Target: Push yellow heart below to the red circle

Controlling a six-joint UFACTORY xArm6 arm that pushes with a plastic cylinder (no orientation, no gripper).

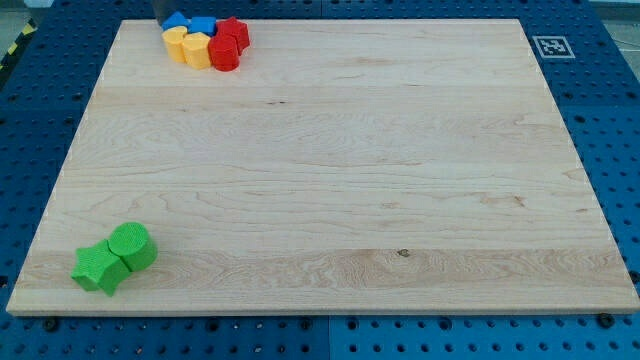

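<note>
A tight cluster of blocks sits at the board's top left. Another yellow block [199, 50] lies between the yellow heart [177, 43] on its left and the red circle [225, 56] on its right, touching both. A second red block [235, 31] sits just above the red circle. Two blue blocks [175, 20] [203, 24] line the cluster's top. My tip [160, 21] shows at the view's top edge, just left of the left blue block, above and left of the yellow heart.
A green circle [133, 246] and a green star [100, 268] touch each other near the board's bottom left corner. A black-and-white marker [552, 46] is at the board's top right corner. Blue pegboard surrounds the wooden board [350, 170].
</note>
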